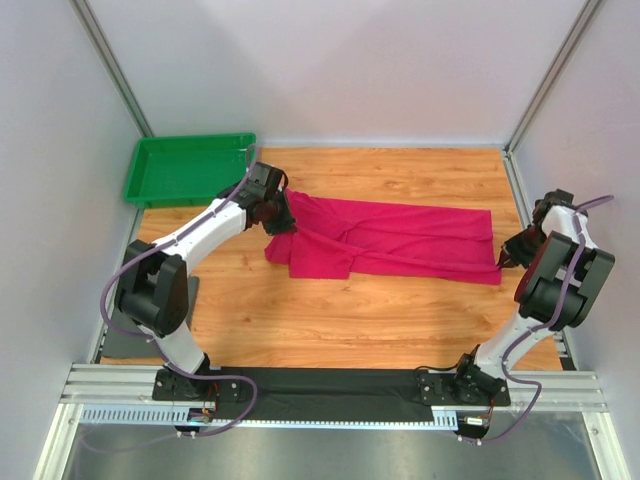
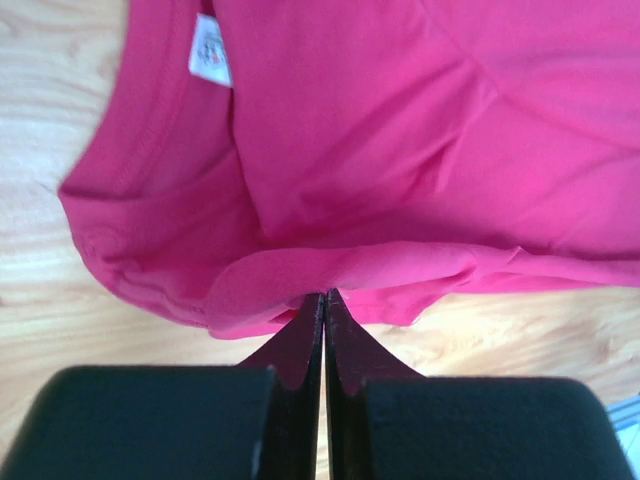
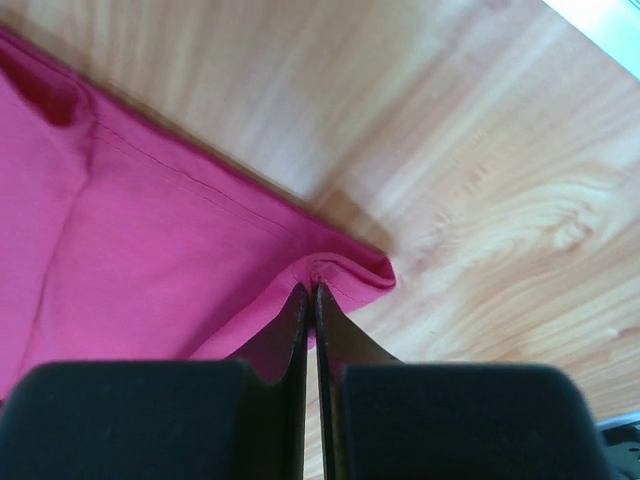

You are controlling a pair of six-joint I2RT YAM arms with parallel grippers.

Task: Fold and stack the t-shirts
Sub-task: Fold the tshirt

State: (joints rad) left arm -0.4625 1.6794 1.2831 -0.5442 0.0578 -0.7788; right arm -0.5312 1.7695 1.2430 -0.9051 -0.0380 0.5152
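A single magenta-pink t-shirt [image 1: 400, 240] of soft, unprinted knit fabric is seen spread as a long, narrow band on the tabletop [image 1: 400, 320], to the right of the green tray [image 1: 185, 170] and just nearer than it. The cloth is doubled lengthwise, with shallow creases along it, and one flap is turned out toward the near edge at the end closest to the tray.

At that end the ribbed, rounded neckline is shown, with a small white label [image 2: 209, 50] sewn inside it. A bunched fold of fabric beside the neckline is pinched between the black, tapered fingertips of the left gripper [image 2: 323, 295], whose jaws are pressed together with almost no gap.

At the end farthest from the tray, a straight hem with a row of stitching is visible. Its corner is curled over and clamped by the right gripper [image 3: 310, 290], again with the jaws closed tight on the cloth. The end pinched by the left gripper is raised off the surface; whether the other is cannot be told.

The tabletop is of pale wood-grain laminate, smooth and slightly glossy. The tray is of rigid plastic, rectangular, with a raised rim, and is set at the far left corner, apart from the shirt.
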